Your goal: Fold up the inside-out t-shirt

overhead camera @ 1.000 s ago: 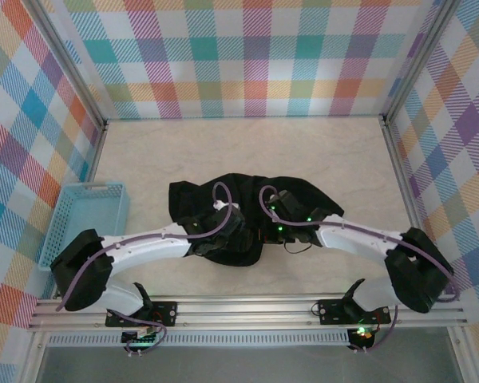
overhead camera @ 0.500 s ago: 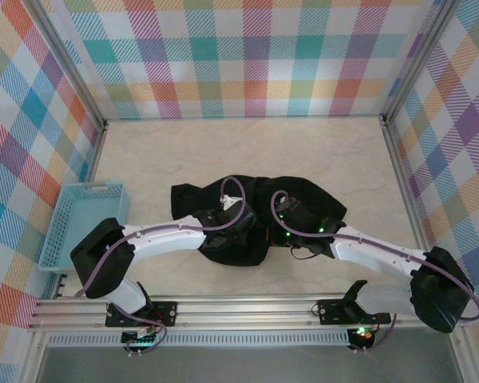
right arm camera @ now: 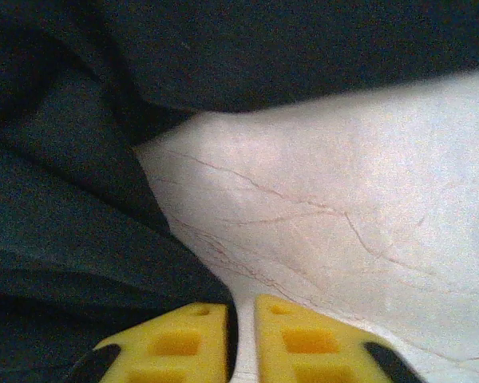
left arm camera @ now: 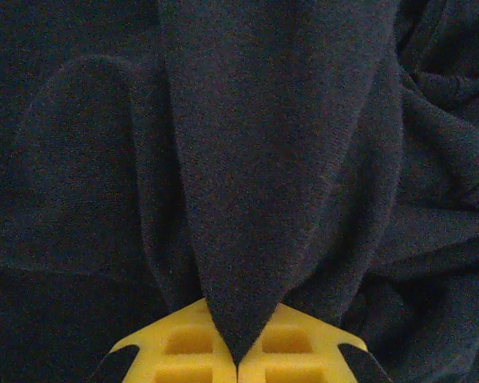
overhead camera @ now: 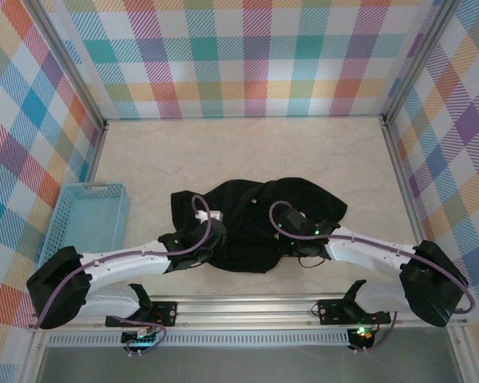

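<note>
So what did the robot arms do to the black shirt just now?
The left end effector closed on a fold of the t-shirt and drew back toward the robot's left and the near edge. The right end effector loosened; its fingers now stand slightly apart at the cloth's edge, over the bare table. The blue basket stayed put.

A pale, marble-veined table [overhead camera: 247, 152] carries the black inside-out t-shirt [overhead camera: 254, 214] — a rumpled heap spread from the centre toward six o'clock — and a light blue basket [overhead camera: 88, 223] sits at its eight o'clock edge.
</note>
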